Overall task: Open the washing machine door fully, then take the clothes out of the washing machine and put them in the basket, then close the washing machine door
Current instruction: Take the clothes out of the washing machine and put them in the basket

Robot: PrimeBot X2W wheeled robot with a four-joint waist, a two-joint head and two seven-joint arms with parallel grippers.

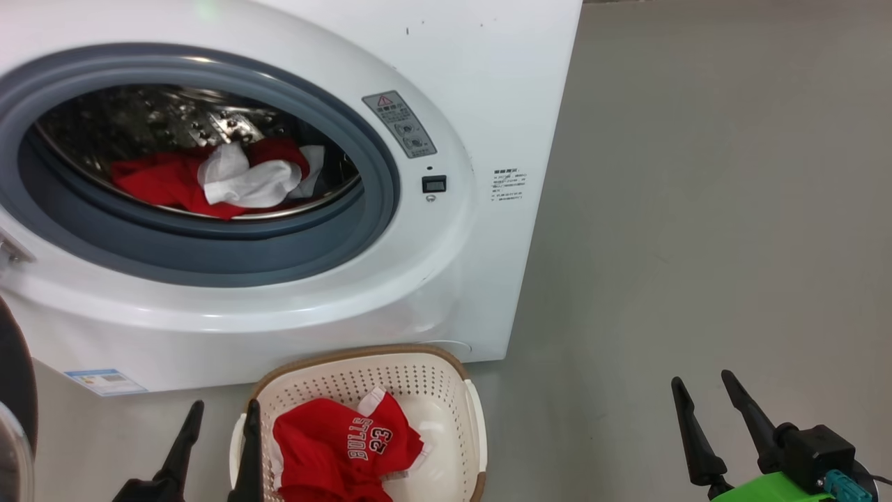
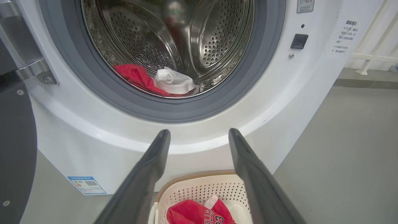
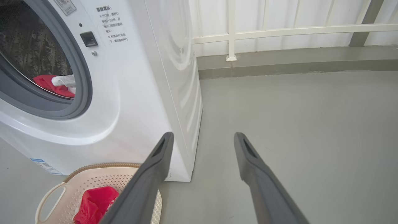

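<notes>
Nearby, the left end effector (image 1: 224,408) hung open and empty by the basket's left rim, and the right end effector (image 1: 702,380) sat open too, well off to the right above the floor (image 1: 697,209). The basket (image 1: 425,380) stood on the floor just in front of the washing machine (image 1: 502,70), with the red jersey (image 1: 334,446) already lying in it. The door (image 2: 15,140) stood swung out at the left. Farther in, the rest of the clothes (image 1: 230,178), red cloth with a white piece bunched on top, lay at the bottom of the drum (image 2: 174,37), behind the grey rubber ring (image 1: 209,258). I judged them light, limp and likely to drape or snag on the ring, so I would pinch the raised white fold, where the cloth stood proud of the steel.
</notes>
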